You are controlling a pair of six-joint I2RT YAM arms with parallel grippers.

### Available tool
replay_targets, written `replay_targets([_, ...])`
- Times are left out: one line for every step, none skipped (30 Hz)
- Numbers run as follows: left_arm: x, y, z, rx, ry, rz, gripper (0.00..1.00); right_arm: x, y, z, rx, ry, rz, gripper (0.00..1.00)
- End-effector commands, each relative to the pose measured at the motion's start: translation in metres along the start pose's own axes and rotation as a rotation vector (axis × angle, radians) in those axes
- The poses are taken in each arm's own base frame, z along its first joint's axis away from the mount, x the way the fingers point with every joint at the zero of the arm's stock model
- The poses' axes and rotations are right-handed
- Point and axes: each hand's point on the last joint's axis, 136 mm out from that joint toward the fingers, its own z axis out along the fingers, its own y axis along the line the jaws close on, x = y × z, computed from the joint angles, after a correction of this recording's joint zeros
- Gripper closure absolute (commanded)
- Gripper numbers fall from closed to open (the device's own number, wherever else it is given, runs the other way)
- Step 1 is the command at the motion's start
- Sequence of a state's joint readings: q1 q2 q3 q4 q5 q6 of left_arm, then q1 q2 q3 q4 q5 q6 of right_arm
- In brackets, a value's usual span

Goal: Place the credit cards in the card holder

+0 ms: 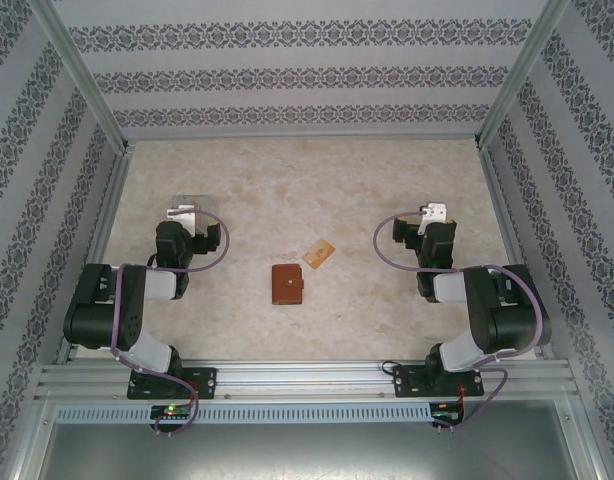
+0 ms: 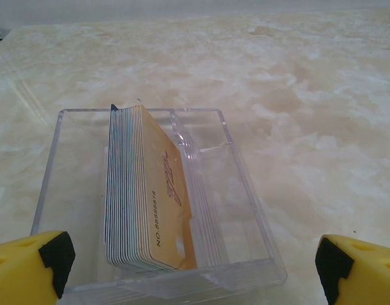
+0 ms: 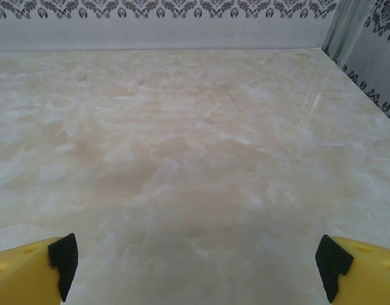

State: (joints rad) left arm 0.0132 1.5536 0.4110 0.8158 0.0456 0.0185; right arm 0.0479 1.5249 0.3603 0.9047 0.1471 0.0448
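Note:
The card holder [image 1: 285,284], a closed reddish-brown leather folder with a snap tab, lies mid-table between the two arms. One orange-tan credit card [image 1: 318,253] lies flat just behind and to the right of it. In the left wrist view a stack of credit cards [image 2: 141,190] stands on edge in a clear plastic box [image 2: 246,184], pale ones behind an orange-tan one. My left gripper [image 2: 192,260] [image 1: 183,212] hangs open just before that box, fingers [image 2: 52,257] wide apart. My right gripper [image 3: 195,260] [image 1: 433,212] is open over bare table.
The clear box [image 1: 194,200] sits at the back left of the marbled table [image 1: 317,180]. Patterned walls with metal posts close in the far, left and right sides. An aluminium rail [image 1: 307,378] carrying both arm bases runs along the near edge.

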Motion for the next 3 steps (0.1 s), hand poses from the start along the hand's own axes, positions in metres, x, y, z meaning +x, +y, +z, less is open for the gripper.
replay_targets([-0.002,0.0,0.0018,-0.005,-0.006,-0.02,0.01,-0.0142,0.0033,0.0002,-0.025,-0.038,-0.012,0.02])
replay_targets([-0.0027,-0.0001,0.0019,-0.005,-0.008,-0.02,0.01,-0.0145,0.0043,0.0001,-0.031,-0.039,-0.016,0.02])
replay_targets([-0.0026,0.0,0.0019,-0.005,-0.007,-0.02,0.01,-0.0145,0.0054,0.0,-0.038,-0.039,-0.016,0.02])
